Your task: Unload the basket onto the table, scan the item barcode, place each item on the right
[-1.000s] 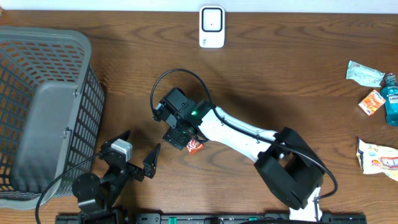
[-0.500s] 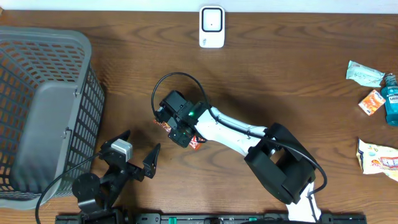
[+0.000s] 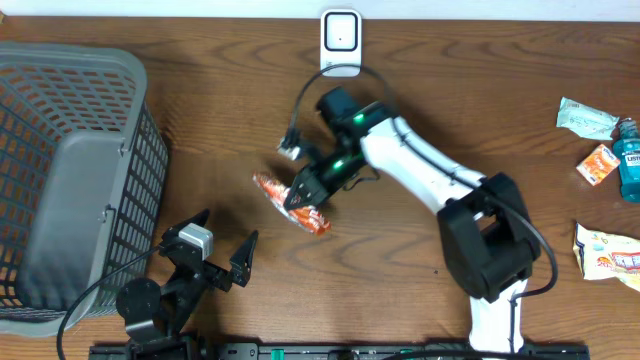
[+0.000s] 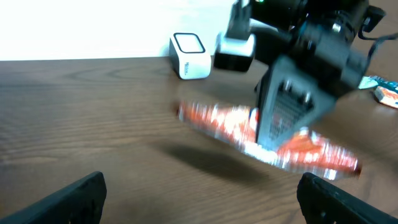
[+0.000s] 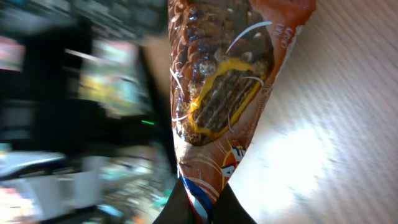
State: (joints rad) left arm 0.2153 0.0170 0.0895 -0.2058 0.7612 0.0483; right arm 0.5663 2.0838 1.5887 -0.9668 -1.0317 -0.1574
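From overhead, your right end effector (image 3: 303, 187) is clamped on the orange snack packet (image 3: 272, 186), which sits mid-worktop (image 3: 200, 90), below the white scanner (image 3: 341, 43). The right arm's own wrist and its cable loop lie between packet and scanner. Your left end effector (image 3: 225, 238) rests near the front edge with its fingers spread wide, holding nothing, just beside the grey basket (image 3: 70, 170). Well apart at the far right lie a green packet (image 3: 587, 118), a small orange box (image 3: 599, 164), a blue bottle (image 3: 628, 160) and a pale pouch (image 3: 605, 255).

In the left wrist view the snack packet (image 4: 214, 120) hangs lifted over its shadow (blurred, so no print is readable). The right end effector (image 4: 286, 118) covers its middle, and the scanner (image 4: 189, 56) stands behind.

In the right wrist view the fingers (image 5: 180, 208) pinch the packet's (image 5: 217, 81) lower end; the background is smeared.
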